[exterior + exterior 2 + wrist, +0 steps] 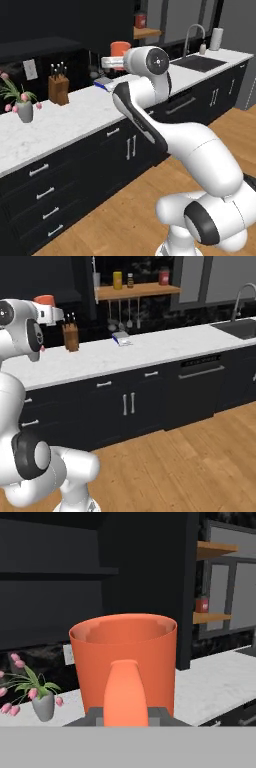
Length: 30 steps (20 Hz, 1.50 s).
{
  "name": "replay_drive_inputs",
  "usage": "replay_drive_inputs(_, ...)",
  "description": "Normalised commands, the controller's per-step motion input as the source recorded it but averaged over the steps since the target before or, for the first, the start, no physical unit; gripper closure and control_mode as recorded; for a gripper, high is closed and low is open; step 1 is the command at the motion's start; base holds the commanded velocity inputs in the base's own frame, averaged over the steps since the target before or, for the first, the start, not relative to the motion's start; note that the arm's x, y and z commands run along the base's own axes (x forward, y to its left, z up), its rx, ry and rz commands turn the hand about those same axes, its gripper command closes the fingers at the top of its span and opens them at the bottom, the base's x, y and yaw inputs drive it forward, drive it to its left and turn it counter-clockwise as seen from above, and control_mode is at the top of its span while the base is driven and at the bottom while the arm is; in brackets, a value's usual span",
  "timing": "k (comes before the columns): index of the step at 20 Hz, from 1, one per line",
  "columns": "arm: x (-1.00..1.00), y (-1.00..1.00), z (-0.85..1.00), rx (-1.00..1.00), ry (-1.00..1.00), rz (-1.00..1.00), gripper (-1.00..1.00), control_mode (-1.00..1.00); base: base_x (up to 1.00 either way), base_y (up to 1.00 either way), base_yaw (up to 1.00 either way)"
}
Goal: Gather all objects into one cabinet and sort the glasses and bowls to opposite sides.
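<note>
Jaws are clamped on an orange mug [123,662], with the gripper [125,712] holding it upright, up above the white counter [75,120]. Handle faces the hand camera, tulip vase [44,704] sits off to the side on the counter.

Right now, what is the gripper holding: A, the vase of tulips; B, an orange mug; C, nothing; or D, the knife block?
B: the hand view shows the orange mug filling the space just above the gripper, held up over the counter.
</note>
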Motion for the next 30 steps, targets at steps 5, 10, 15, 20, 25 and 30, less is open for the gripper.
replay_drive_inputs(5, 0.0, 0.0, 0.0, 0.0, 0.0, 0.0, 1.0, 1.0, -0.26, -0.06, -0.39)
replay_drive_inputs(10, 0.0, 0.0, 0.0, 0.0, 0.0, 0.0, 1.0, 1.0, -0.13, -0.1, -0.42)
replay_drive_inputs(15, 0.0, 0.0, 0.0, 0.0, 0.0, 0.0, 1.0, 1.0, -0.07, -0.17, -0.47)
replay_drive_inputs(20, 0.0, 0.0, 0.0, 0.0, 0.0, 0.0, 1.0, 1.0, -0.03, -0.22, -0.53)
replay_drive_inputs(25, 0.0, 0.0, 0.0, 0.0, 0.0, 0.0, 1.0, 1.0, -0.01, -0.21, -0.63)
replay_drive_inputs(30, 0.0, 0.0, 0.0, 0.0, 0.0, 0.0, 1.0, 1.0, -0.03, -0.22, -0.69)
